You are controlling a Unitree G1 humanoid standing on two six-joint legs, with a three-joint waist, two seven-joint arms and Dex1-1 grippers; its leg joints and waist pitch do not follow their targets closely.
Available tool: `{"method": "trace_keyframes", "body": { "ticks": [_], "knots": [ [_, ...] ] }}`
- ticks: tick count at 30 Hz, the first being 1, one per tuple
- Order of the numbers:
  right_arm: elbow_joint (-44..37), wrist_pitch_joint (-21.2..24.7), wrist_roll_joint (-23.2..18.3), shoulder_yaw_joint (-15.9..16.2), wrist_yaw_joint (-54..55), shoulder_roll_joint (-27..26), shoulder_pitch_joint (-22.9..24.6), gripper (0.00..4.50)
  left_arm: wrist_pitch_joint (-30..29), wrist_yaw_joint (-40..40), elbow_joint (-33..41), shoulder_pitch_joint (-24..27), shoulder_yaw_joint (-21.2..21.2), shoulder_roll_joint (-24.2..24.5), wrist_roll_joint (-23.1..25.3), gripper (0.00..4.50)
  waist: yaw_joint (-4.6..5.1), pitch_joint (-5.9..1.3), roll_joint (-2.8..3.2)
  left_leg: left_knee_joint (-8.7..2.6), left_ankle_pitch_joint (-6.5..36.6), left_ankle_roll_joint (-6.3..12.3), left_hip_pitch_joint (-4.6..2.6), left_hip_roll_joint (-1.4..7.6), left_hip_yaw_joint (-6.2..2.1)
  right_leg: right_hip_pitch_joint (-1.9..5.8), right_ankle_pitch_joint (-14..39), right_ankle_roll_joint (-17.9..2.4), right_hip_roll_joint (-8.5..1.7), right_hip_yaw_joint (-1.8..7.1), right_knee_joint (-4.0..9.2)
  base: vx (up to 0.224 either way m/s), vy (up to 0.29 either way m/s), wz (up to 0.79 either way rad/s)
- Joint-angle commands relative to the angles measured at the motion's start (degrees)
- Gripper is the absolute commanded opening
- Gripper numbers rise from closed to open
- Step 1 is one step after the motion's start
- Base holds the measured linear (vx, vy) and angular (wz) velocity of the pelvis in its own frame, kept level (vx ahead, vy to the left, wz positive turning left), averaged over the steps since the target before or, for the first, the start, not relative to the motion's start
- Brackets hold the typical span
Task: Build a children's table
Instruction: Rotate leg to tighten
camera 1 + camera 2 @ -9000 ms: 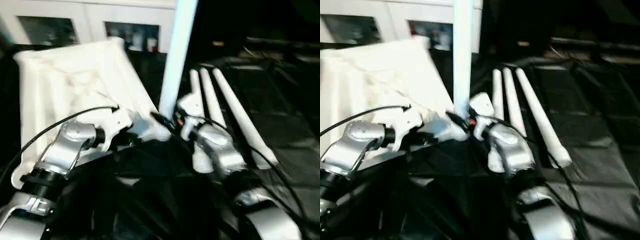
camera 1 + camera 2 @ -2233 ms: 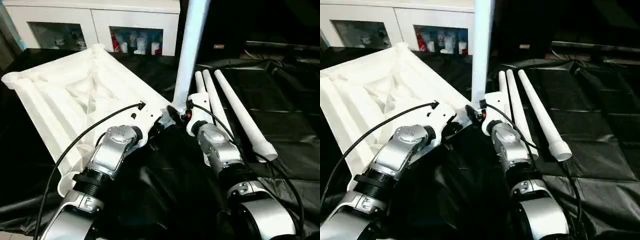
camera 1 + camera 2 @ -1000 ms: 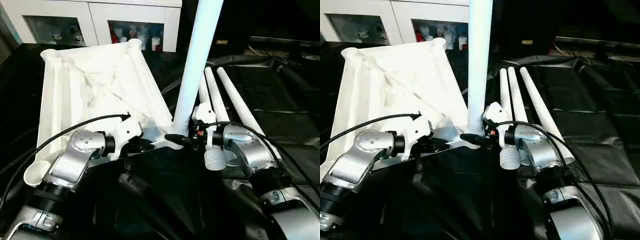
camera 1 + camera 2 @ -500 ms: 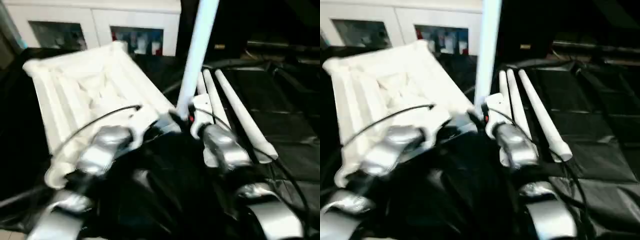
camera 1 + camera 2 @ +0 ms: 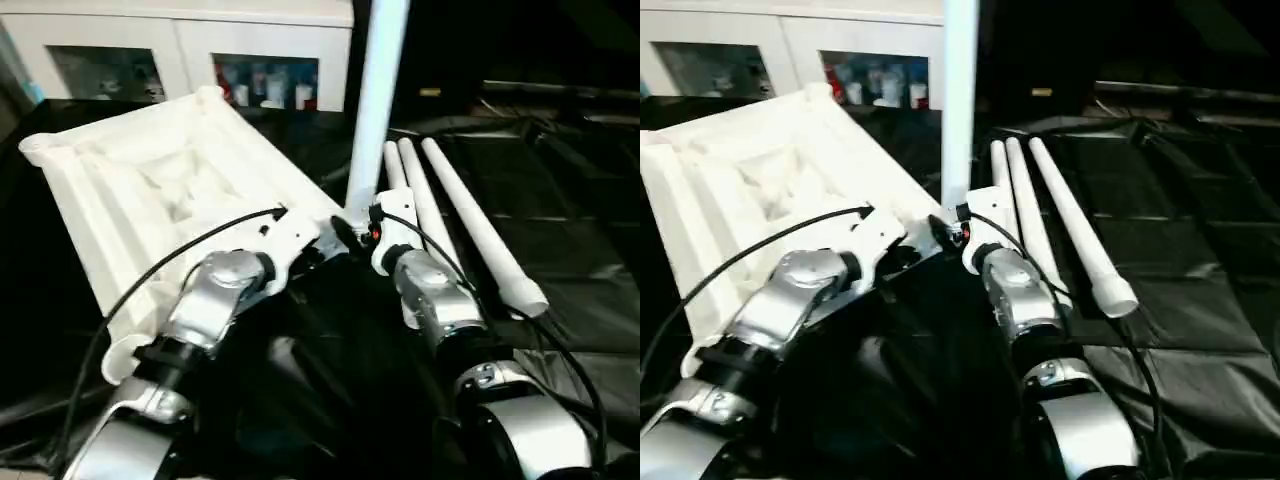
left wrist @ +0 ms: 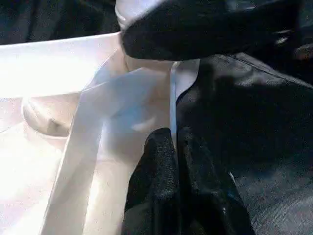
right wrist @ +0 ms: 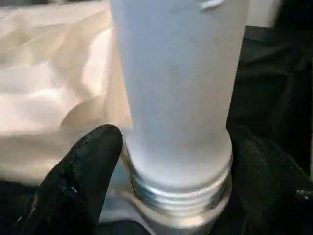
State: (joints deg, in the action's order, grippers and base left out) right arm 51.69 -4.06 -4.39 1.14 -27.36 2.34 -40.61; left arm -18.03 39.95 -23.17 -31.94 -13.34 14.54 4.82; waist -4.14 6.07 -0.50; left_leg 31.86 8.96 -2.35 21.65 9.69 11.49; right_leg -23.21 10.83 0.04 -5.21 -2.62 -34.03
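The table top [image 5: 170, 190] is lying upside down on the black worktop [image 5: 580, 190], so you are looking at its ribbed underside. It is sitting on your left side, turned at an angle, with its near corner between your 2 arms.

1 leg [image 5: 375, 100] is standing straight up at that near corner. In the right wrist view you are seeing its bottom end [image 7: 178, 161], with silver threads showing just above the corner socket. Your right pincer [image 7: 176, 161] is grasping this leg low down, with 1 black finger [image 7: 85, 161] on each side of it.

Your left pincer [image 6: 174, 156] is clenched on the table top's rim [image 6: 172, 105] close to the same corner. Its 2 fingers are pressing together with the thin white edge between them.

3 more legs [image 5: 1040, 215] are lying side by side on the worktop to the right of your right arm, with their thick ends toward you.

A white cabinet [image 5: 180, 50] with glass doors is standing behind the table top.
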Motion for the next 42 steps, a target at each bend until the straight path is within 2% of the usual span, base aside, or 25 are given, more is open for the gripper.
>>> {"method": "trace_keyframes", "body": {
  "ticks": [1, 3, 5, 6, 7, 8, 9, 10, 11, 14, 17, 20, 23, 26, 27, 29, 31, 33, 34, 36, 38, 40, 41, 42],
  "knots": [
    [-1.7, -0.2, 0.7, 4.1, -6.5, -0.4, 0.9, 3.63, 1.6, 3.2, 0.4, 1.5, -0.5, 0.3, -1.9, 0.00, -0.25, -3.47, -0.40, -4.11, 19.6, 1.53, -0.77, 3.41, -1.91, 1.53, 22.4, -9.8, -4.03, 2.58, 5.14, 0.000, 0.000, 0.00],
    [-3.3, -0.4, 0.8, 4.6, -10.3, 1.4, 1.6, 3.63, 2.9, 7.2, 2.2, 2.7, -0.4, 1.9, -3.3, 0.00, -0.12, -3.65, -0.47, -4.00, 17.9, 2.11, -0.61, 3.44, -1.88, 1.76, 21.1, -10.5, -3.92, 2.49, 4.81, 0.000, 0.000, 0.00],
    [-5.2, -0.7, 0.8, 5.3, -14.5, 3.5, 2.4, 3.63, 3.9, 10.7, 3.8, 3.9, -0.7, 4.1, -4.3, 0.00, -0.20, -3.86, -0.42, -3.78, 15.8, 2.65, -0.75, 3.56, -1.64, 1.71, 17.8, -11.7, -3.82, 2.48, 4.47, 0.000, 0.000, 0.00],
    [-6.0, -0.8, 0.7, 5.6, -16.7, 4.4, 2.7, 3.63, 4.1, 12.3, 4.6, 4.5, -0.9, 5.2, -4.9, 0.00, -0.26, -3.97, -0.39, -3.62, 14.3, 3.28, -0.64, 3.56, -1.51, 1.87, 15.3, -12.4, -3.73, 2.44, 4.13, 0.054, -0.019, 0.03],
    [-7.0, -0.7, 0.6, 6.0, -19.0, 5.5, 3.1, 3.63, 4.3, 13.6, 5.1, 5.1, -1.0, 6.4, -5.1, 0.00, -0.31, -4.33, -0.81, -3.31, 12.1, 4.22, -0.57, 3.55, -1.41, 2.13, 12.0, -13.1, -3.57, 2.29, 3.69, 0.054, -0.019, 0.03],
    [-8.3, -0.3, 0.2, 6.7, -22.1, 6.8, 3.6, 3.63, 4.6, 15.5, 5.9, 5.7, -1.2, 7.9, -5.5, 0.00, -0.43, -4.48, -0.52, -2.94, 9.0, 5.44, -0.47, 3.51, -1.32, 2.09, 7.4, -14.4, -3.41, 2.24, 2.97, 0.056, -0.008, 0.01],
    [-8.9, 0.0, -0.1, 7.0, -23.6, 7.4, 3.8, 3.63, 4.4, 16.4, 6.3, 6.1, -1.3, 8.5, -5.7, 0.00, -0.49, -4.66, -0.81, -2.80, 7.4, 6.11, -0.31, 3.48, -1.29, 2.39, 5.1, -14.8, -3.26, 2.07, 2.61, 0.053, 0.001, -0.02],
    [-9.8, 0.5, -0.6, 7.5, -26.0, 8.4, 4.1, 3.63, 4.8, 18.0, 7.1, 6.6, -1.2, 9.6, -6.3, 0.00, -0.60, -4.72, -0.63, -2.52, 4.9, 7.47, -0.29, 3.50, -1.14, 2.21, 1.2, -16.0, -3.14, 2.02, 2.05, 0.053, 0.001, -0.02],
    [-10.1, 0.7, -0.7, 7.6, -26.8, 8.8, 4.2, 3.63, 5.1, 18.5, 7.4, 6.8, -1.1, 10.0, -6.5, 0.00, -0.81, -4.72, -0.45, -2.44, 4.3, 7.87, -0.37, 3.51, -1.09, 2.19, 0.1, -16.5, -3.01, 1.96, 1.90, 0.000, 0.000, 0.00],
    [-11.0, 1.3, -1.2, 7.9, -30.3, 10.0, 4.3, 3.63, 4.5, 20.7, 8.7, 7.5, -0.4, 11.2, -7.5, 0.00, -1.15, -4.95, -0.44, -1.79, 1.7, 9.63, -0.33, 3.54, -0.88, 2.17, -5.4, -18.4, -2.87, 1.86, 1.06, 0.000, 0.000, 0.00],
    [-11.6, 1.8, -1.8, 8.0, -32.0, 10.5, 4.3, 3.63, 4.4, 21.1, 9.0, 7.7, -0.1, 11.7, -7.9, 0.00, -1.19, -4.75, -0.43, -1.94, 4.0, 9.30, -0.39, 3.69, -0.85, 2.14, -2.1, -18.3, -3.06, 1.81, 1.42, 0.000, 0.000, 0.00],
    [-11.5, 2.9, -2.1, 8.0, -33.4, 10.8, 4.2, 3.39, 4.8, 21.6, 8.8, 7.9, -0.1, 12.1, -8.2, 0.00, -1.08, -4.42, -0.34, -2.36, 8.7, 6.40, -0.49, 3.75, -0.97, 2.04, 5.3, -17.0, -3.28, 2.02, 2.14, 0.000, 0.000, 0.00],
    [-11.8, 3.2, -2.3, 7.8, -33.4, 10.6, 4.4, 3.25, 4.9, 21.6, 8.7, 7.8, -0.2, 12.0, -8.2, 0.00, -1.03, -4.29, -0.45, -2.53, 10.7, 4.77, -0.59, 3.70, -1.07, 1.96, 8.8, -15.9, -3.45, 2.23, 2.52, 0.000, 0.000, 0.00],
    [-12.4, 3.4, -2.5, 7.9, -33.5, 10.4, 4.8, 2.91, 4.8, 21.6, 8.7, 7.8, -0.3, 11.7, -8.3, 0.00, -1.05, -4.39, -0.43, -2.53, 10.3, 4.40, -0.64, 3.67, -1.11, 1.97, 8.6, -15.3, -3.41, 2.29, 2.46, 0.000, 0.000, 0.00],
    [-13.2, 3.9, -2.8, 8.0, -33.8, 10.2, 5.5, 2.88, 4.7, 21.7, 8.8, 7.9, -0.4, 11.4, -8.3, 0.00, -1.00, -4.43, -0.44, -2.50, 9.9, 4.48, -0.57, 3.65, -1.13, 2.03, 8.0, -15.4, -3.39, 2.28, 2.35, 0.000, 0.000, 0.00],
    [-14.1, 4.5, -3.1, 8.0, -33.8, 9.8, 6.3, 2.79, 4.6, 21.9, 8.9, 8.0, -0.7, 11.2, -8.4, 0.00, -1.08, -4.51, -0.07, -2.36, 8.6, 4.91, -0.49, 3.56, -1.14, 2.10, 5.3, -15.7, -3.25, 2.25, 2.08, 0.000, 0.000, 0.00],
    [-14.5, 5.2, -3.5, 7.6, -33.1, 9.3, 6.9, 2.77, 4.4, 21.6, 8.7, 8.1, -0.9, 11.0, -8.2, 0.00, -1.06, -4.68, -0.06, -2.22, 7.8, 5.39, -0.50, 3.55, -1.09, 2.14, 3.4, -16.4, -3.24, 2.20, 1.88, 0.000, 0.000, 0.00],
    [-13.7, 5.7, -3.4, 6.9, -30.6, 8.5, 7.1, 2.76, 4.0, 20.8, 8.2, 7.9, -1.0, 10.8, -7.7, 0.00, -1.04, -4.66, -0.03, -2.19, 7.7, 5.64, -0.48, 3.51, -1.07, 2.17, 2.7, -16.7, -3.23, 2.18, 1.90, 0.000, 0.000, 0.00],
    [-11.7, 4.8, -2.7, 5.7, -25.4, 6.9, 6.9, 2.75, 2.9, 17.7, 6.9, 7.2, -0.6, 9.7, -6.7, 0.00, -1.04, -4.66, 0.17, -2.21, 8.1, 5.49, -0.48, 3.50, -1.11, 2.16, 3.4, -16.8, -3.25, 2.16, 1.93, 0.000, 0.000, 0.00],
    [-9.3, 4.9, -2.1, 4.4, -19.2, 5.2, 6.4, 2.75, 1.6, 14.2, 5.4, 6.2, -0.2, 8.2, -5.6, 0.00, -0.68, -4.18, 0.22, -2.65, 11.3, 3.96, -0.59, 3.49, -1.14, 1.88, 8.2, -16.3, -3.34, 2.29, 2.66, 0.000, 0.000, 0.00],
    [-7.5, 4.9, -1.5, 3.2, -13.3, 3.5, 6.1, 2.75, 0.4, 10.6, 4.1, 5.1, 0.1, 6.8, -4.2, 0.00, -0.50, -3.81, 0.21, -3.23, 17.8, 0.35, -1.32, 3.56, -1.48, 1.61, 18.4, -13.9, -3.60, 2.45, 3.66, 0.000, 0.000, 0.00],
    [-5.4, 5.3, -1.2, 1.9, -7.5, 1.4, 5.3, 2.75, -4.2, 4.8, 2.6, 3.4, 1.1, 4.5, -2.6, 0.00, -0.40, -3.72, 0.41, -3.41, 20.4, -1.02, -1.59, 3.59, -1.67, 1.33, 21.9, -12.6, -3.68, 2.56, 4.07, 0.000, 0.000, 0.00],
    [-4.2, 5.3, -1.0, 1.4, -4.4, 0.2, 4.7, 2.75, -6.1, 1.4, 1.7, 2.4, 1.8, 2.8, -2.1, 0.00, -0.27, -3.56, 0.19, -3.59, 21.3, -1.76, -1.57, 3.57, -1.76, 1.27, 23.2, -11.9, -3.62, 2.54, 4.16, 0.000, 0.000, 0.00],
    [-2.5, 5.2, -0.7, 0.9, -0.2, -1.9, 3.7, 2.75, -8.6, -2.7, 1.1, 1.1, 2.7, 0.3, -1.9, 0.00, -0.37, -3.58, 0.25, -3.58, 21.6, -1.98, -1.63, 3.49, -1.87, 1.18, 23.8, -11.7, -3.66, 2.51, 4.26, 0.000, 0.000, 0.00]
  ]
}}
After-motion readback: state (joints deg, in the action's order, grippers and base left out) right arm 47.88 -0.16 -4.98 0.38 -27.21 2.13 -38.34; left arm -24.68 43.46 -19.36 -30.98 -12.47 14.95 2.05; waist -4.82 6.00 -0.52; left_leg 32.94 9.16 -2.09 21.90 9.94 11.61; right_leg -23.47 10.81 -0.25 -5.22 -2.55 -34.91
